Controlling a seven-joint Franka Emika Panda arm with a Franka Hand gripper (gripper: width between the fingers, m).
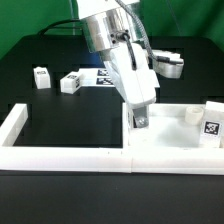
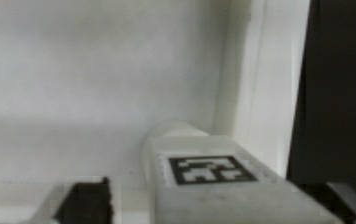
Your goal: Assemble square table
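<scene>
My gripper is open around a small white leg block with a black-and-white tag. The block stands upright at the corner of the large white square slab on the exterior view's right side. The wrist view shows the block's tagged end between my two dark fingers, with the slab just beyond and its edge beside the black table. A tag sits on the slab's far right. Two more leg blocks lie on the table at the back left.
The long low white border wall runs along the front and up the exterior view's left. The marker board lies behind the arm. Another white part lies at the back right.
</scene>
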